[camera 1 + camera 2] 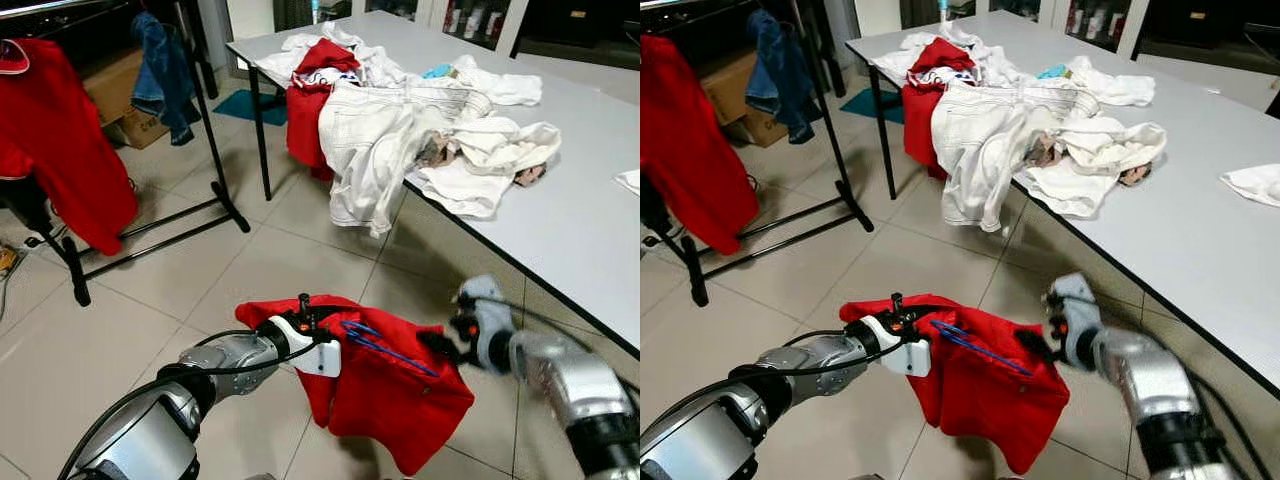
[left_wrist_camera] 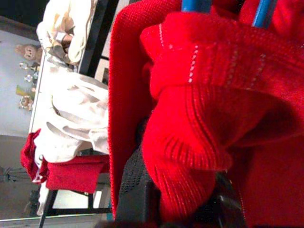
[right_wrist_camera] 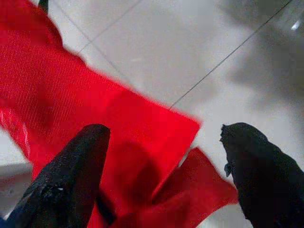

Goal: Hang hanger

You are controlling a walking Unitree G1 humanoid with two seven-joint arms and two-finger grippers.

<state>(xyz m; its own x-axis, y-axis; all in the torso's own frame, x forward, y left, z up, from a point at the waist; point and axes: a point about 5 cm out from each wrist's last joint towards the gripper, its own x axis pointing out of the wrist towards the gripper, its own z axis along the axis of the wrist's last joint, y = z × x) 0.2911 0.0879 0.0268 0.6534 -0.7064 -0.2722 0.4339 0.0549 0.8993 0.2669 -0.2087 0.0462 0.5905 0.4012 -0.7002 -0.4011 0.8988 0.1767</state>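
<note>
Left eye view: the left gripper [image 1: 335, 335] is clamped on a red garment [image 1: 385, 390] threaded on a blue hanger [image 1: 385, 345], held low over the floor. The right gripper [image 1: 440, 347], fingers spread, sits just beside its right edge. The rack [image 1: 215, 165] stands well ahead to the left, nearer the left arm.
</note>
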